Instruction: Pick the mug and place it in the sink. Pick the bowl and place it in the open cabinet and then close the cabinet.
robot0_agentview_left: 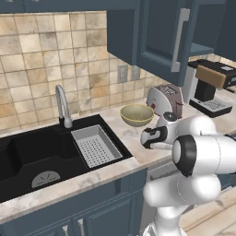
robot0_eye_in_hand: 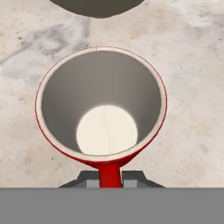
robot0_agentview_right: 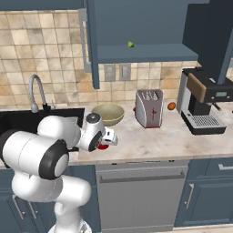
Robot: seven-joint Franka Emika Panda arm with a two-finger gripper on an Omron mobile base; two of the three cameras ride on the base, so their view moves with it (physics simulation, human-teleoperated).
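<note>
The red mug (robot0_eye_in_hand: 101, 105) with its white inside stands upright on the marble counter, seen from straight above in the hand view. My gripper (robot0_eye_in_hand: 109, 177) is shut on the mug's handle, one dark fingertip on each side of the red strip. In the right base view a sliver of the mug (robot0_agentview_right: 103, 146) peeks out under my hand (robot0_agentview_right: 98, 132). The olive-tan bowl (robot0_agentview_left: 137, 115) (robot0_agentview_right: 108, 113) sits just behind, its edge (robot0_eye_in_hand: 98, 6) at the top of the hand view. The black sink (robot0_agentview_left: 27, 152) (robot0_agentview_right: 18, 120) lies to the left. The blue wall cabinet (robot0_agentview_left: 161, 37) (robot0_agentview_right: 145, 52) stands open above.
A toaster (robot0_agentview_left: 165, 99) (robot0_agentview_right: 149, 108) and a coffee machine (robot0_agentview_left: 209, 85) (robot0_agentview_right: 200, 102) stand right of the bowl. The faucet (robot0_agentview_left: 62, 103) and grey perforated tray (robot0_agentview_left: 96, 145) are at the sink. The open cabinet door (robot0_agentview_right: 93, 45) hangs over the bowl.
</note>
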